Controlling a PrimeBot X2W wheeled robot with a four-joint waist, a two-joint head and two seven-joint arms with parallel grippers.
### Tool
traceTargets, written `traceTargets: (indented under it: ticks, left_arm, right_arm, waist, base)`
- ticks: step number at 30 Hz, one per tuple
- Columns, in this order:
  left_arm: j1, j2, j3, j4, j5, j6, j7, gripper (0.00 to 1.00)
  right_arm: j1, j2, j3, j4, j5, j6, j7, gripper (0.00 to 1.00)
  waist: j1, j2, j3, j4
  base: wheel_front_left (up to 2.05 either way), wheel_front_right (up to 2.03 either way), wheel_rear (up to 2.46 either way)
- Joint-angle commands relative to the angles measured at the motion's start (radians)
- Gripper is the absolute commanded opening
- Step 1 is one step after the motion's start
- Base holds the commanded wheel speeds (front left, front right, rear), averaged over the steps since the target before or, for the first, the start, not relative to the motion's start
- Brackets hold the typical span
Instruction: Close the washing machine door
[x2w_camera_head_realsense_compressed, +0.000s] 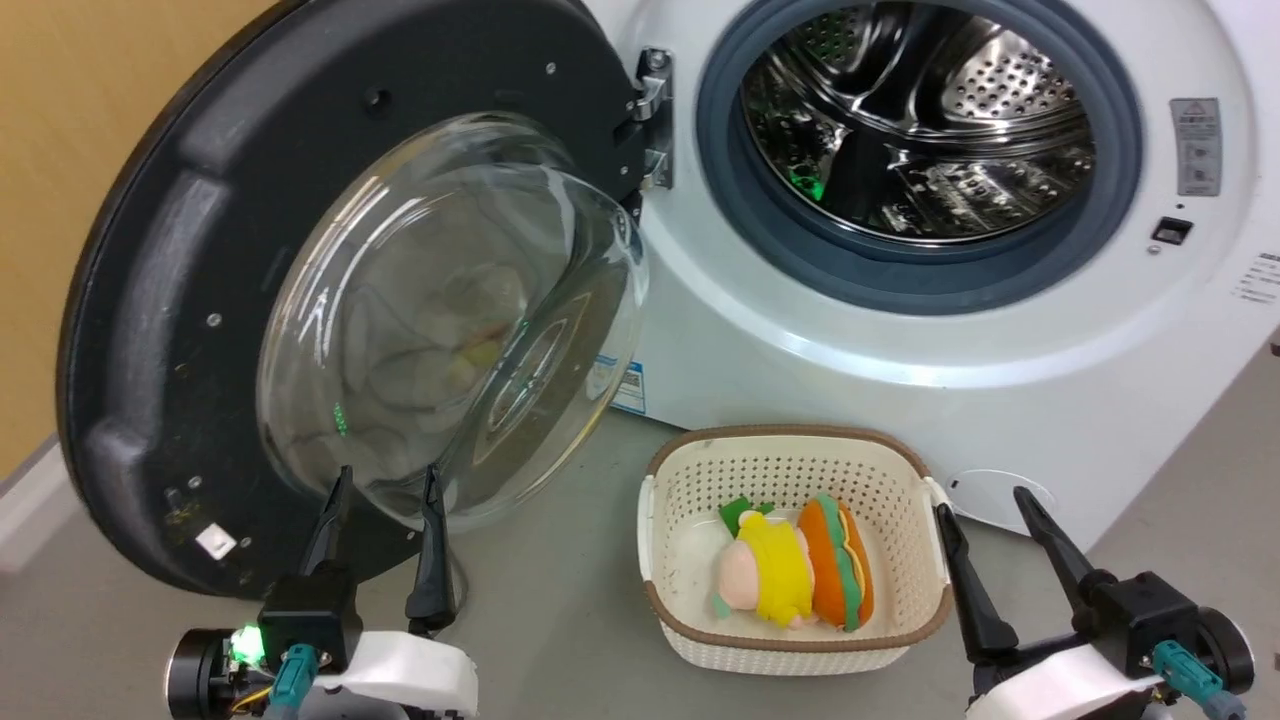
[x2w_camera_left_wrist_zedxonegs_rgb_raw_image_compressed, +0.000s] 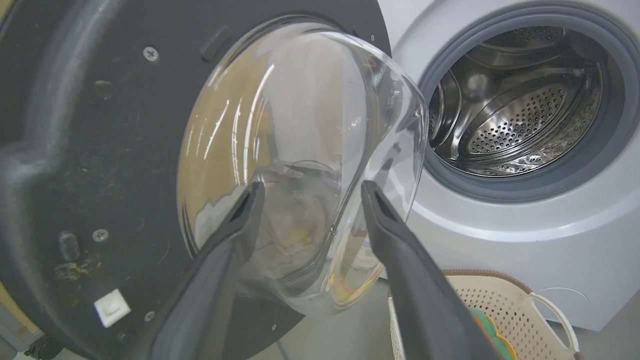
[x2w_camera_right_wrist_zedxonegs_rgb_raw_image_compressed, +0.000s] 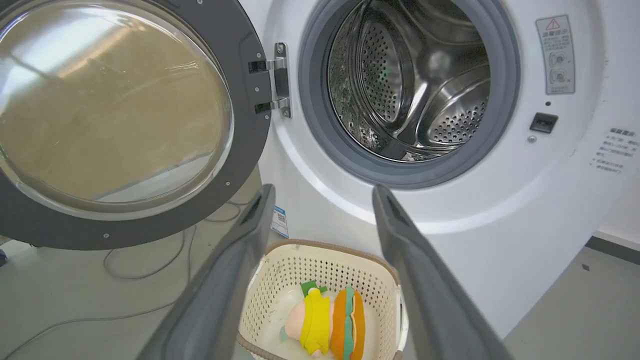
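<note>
- The washing machine door (x2w_camera_head_realsense_compressed: 150, 300) is hanging wide open on its metal hinge (x2w_camera_head_realsense_compressed: 652, 110), swung out to the left of the washing machine (x2w_camera_head_realsense_compressed: 900, 350), with its matte black inner side facing the robot.
- The clear glass bowl (x2w_camera_head_realsense_compressed: 450, 320) at the door's centre is bulging out toward the left gripper (x2w_camera_head_realsense_compressed: 388, 472).
- The left gripper is pointing up at the lower edge of that bowl, its two fingers spread apart and gripping nothing. In the left wrist view the fingers are framing the bulge of the glass. Whether they are touching it cannot be told.
- The right gripper (x2w_camera_head_realsense_compressed: 980, 500) is sitting well away from the door, just beside the right edge of the basket (x2w_camera_head_realsense_compressed: 790, 433), in front of the machine's lower front panel. Its fingers are also spread wide and empty.
- The steel drum (x2w_camera_head_realsense_compressed: 920, 120) is standing exposed inside the grey rubber ring (x2w_camera_head_realsense_compressed: 715, 150).
- The cream basket is resting on the grey floor (x2w_camera_head_realsense_compressed: 560, 600) close to the foot of the machine — below the drum opening and to the right of the door.
- A yellow soft toy (x2w_camera_head_realsense_compressed: 775, 570) and a burger-shaped soft toy (x2w_camera_head_realsense_compressed: 835, 575) are lying side by side in the basket.
</note>
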Motion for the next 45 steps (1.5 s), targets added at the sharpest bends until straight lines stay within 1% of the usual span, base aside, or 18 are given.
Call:
traceTargets:
  ticks: [1, 13, 28, 45]
  left_arm:
    - [0.018, 0.000, -0.002, -0.007, -0.006, 0.009, -0.012, 1.00]
    - [0.030, 0.000, 0.001, -0.026, -0.011, 0.034, -0.035, 1.00]
    - [0.060, 0.000, 0.009, -0.060, -0.025, 0.077, -0.066, 1.00]
    - [0.077, 0.000, 0.003, -0.074, -0.035, 0.111, -0.102, 1.00]
  right_arm:
    - [-0.018, 0.003, 0.007, 0.006, 0.011, 0.001, -0.012, 1.00]
    - [-0.042, 0.003, 0.041, 0.023, 0.011, 0.001, -0.035, 1.00]
    - [-0.085, 0.004, 0.093, 0.057, 0.016, 0.001, -0.066, 1.00]
    - [-0.106, 0.004, 0.118, 0.080, 0.025, 0.001, -0.102, 1.00]
  waist:
    - [0.0000, 0.0000, 0.002, 0.011]
    - [0.0000, 0.0000, 0.006, 0.062]
    - [0.0000, 0.0000, 0.024, 0.135]
    - [0.0000, 0.0000, 0.032, 0.210]
  base:
    - [0.00, 0.00, 0.00]
    - [0.00, 0.00, 0.00]
    - [0.00, 0.00, 0.00]
    - [0.00, 0.00, 0.00]
